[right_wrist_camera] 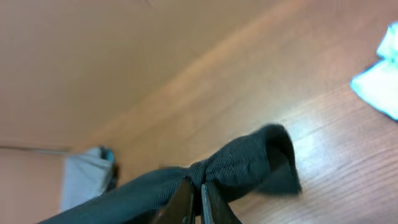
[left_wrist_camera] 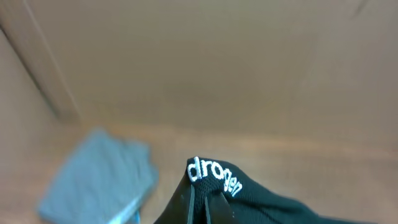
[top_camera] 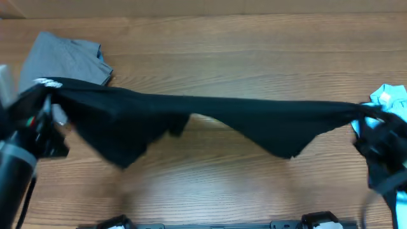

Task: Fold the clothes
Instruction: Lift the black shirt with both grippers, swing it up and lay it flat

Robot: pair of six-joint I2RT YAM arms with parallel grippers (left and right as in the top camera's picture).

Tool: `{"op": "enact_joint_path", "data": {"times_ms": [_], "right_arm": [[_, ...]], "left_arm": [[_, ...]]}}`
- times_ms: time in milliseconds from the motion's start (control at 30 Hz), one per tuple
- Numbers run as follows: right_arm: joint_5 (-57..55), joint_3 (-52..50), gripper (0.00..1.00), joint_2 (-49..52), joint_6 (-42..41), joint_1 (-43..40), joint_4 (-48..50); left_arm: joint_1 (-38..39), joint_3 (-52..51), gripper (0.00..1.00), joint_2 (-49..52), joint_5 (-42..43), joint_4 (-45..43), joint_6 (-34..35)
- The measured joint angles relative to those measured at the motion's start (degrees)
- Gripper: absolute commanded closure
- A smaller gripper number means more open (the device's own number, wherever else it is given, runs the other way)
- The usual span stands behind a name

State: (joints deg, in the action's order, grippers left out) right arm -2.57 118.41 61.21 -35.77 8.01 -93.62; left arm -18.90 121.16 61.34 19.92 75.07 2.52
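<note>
While the black shirt [top_camera: 203,114] hangs stretched above the bench [top_camera: 210,184], the left fingers [left_wrist_camera: 189,206] are clamped on its lettered end just beside the grey garment [top_camera: 63,57]. The right fingers [right_wrist_camera: 181,200] pinch its bunched other end, well away from the grey garment, near a light-blue cloth [top_camera: 389,97]. The step probably goes best if both arms lower together with even tension, so the shirt lands flat before any fold.
</note>
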Motion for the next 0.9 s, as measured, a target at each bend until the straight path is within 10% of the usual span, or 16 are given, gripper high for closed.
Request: {"op": "enact_joint_path", "data": {"times_ms": [367,633,900], "right_arm": [[0.85,17.31,0.96,-1.7,0.46,0.02,-3.56],[0.24,3.65,0.96,0.92,0.85,0.02,0.46],[-2.6,-12.07,0.96,23.1,1.31,0.0,16.7]], "left_arm": [[0.0,18.38,0.96,-1.81,-5.66,0.33,0.28],[0.0,17.46,0.96,7.39,-1.18,1.01,0.22],[6.34,16.5,0.95,37.07,4.72,3.56,-2.62]]}}
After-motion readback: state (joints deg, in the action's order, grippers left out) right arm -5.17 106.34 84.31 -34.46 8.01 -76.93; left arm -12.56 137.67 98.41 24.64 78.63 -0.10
